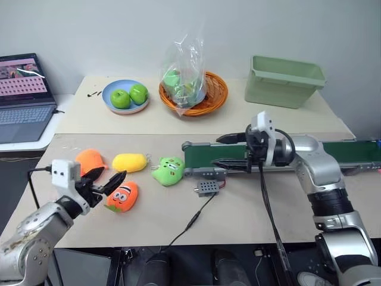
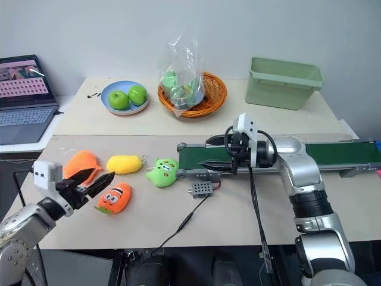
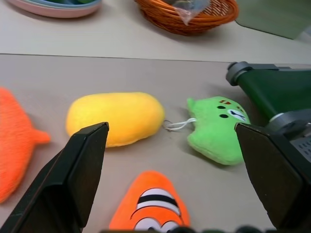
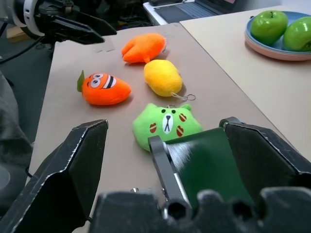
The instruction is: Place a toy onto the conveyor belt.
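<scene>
Tabletop carries belt at 3 o'clock. Right gripper over belt's left end, fingers spread, empty. Left gripper at 8 o'clock, fingers released, empty. Toy at 9 o'clock, just beside yellow plush, off belt.

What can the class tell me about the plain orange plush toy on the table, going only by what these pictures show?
The plain orange plush toy is a bright orange, soft, fuzzy-looking lump, rounded with short stubby lobes and no face showing. It lies flat on the tan table, at the left end of a row of toys, close beside the yellow plush without clearly touching it. The left hand hovers open just in front of it, not gripping it. It is not on the conveyor belt.
</scene>
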You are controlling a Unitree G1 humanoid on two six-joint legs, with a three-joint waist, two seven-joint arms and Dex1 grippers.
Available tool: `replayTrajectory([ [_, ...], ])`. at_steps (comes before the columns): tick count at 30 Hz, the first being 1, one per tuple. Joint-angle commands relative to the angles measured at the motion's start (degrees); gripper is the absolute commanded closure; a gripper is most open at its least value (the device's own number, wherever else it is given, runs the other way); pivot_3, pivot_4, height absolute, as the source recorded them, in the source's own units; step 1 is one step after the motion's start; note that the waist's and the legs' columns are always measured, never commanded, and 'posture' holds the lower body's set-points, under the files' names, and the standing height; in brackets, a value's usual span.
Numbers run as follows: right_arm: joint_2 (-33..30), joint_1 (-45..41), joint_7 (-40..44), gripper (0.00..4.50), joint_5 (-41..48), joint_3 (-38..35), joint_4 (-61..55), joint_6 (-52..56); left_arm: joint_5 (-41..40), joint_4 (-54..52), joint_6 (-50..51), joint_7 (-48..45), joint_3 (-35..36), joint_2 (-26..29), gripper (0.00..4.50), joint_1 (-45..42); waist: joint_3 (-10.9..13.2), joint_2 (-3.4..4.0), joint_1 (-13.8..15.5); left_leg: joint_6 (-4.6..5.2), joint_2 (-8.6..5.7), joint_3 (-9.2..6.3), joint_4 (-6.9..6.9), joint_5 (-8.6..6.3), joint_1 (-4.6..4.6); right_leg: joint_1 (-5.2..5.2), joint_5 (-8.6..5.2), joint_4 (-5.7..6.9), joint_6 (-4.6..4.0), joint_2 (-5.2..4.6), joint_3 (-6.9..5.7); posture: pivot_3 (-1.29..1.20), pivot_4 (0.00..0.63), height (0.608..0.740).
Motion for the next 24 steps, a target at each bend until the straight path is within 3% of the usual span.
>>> replayTrajectory([
  [1,-0.02,-1.71,0.63,0.0,0.12,-0.64,-0.48,-1.16,1.2,4.6,-3.94,1.99,6.7,-0.57,0.07,0.33,0.0,0.0,-0.02,0.0,0.0,0.0,-0.02,0.0,0.01,-0.01,0.0,0.0,-0.01,0.0,0.0,0.0,0.15,0.74],
  [10,-0.28,-1.57,0.44,0.0,0.32,-1.03,-1.86,-0.11,-17.11,16.7,1.89,10.7,18.36,-9.55,0.07,-4.29,-0.02,-0.05,0.01,-0.01,-0.01,-0.2,-0.05,0.0,0.03,0.02,0.0,0.0,-0.01,-0.04,-0.04,0.0,0.15,0.74],
  [16,-0.62,-1.22,0.08,0.0,0.42,-1.24,-2.51,0.21,-25.21,22.99,4.0,13.55,21.99,-10.42,0.07,-4.79,-0.02,-0.05,-0.18,-0.01,0.0,-0.2,-0.06,0.0,0.05,-0.01,0.0,0.03,-0.02,-0.04,-0.01,0.0,0.15,0.74],
  [24,-1.51,-0.54,-1.11,0.0,0.76,-2.12,-4.75,1.45,-30.27,32.07,5.28,16.55,22.43,-9.78,0.07,-8.33,-0.03,-0.07,0.02,-0.04,-0.04,-0.21,-0.06,0.01,0.05,0.01,0.0,0.02,-0.02,-0.05,-0.03,0.0,0.15,0.74],
])
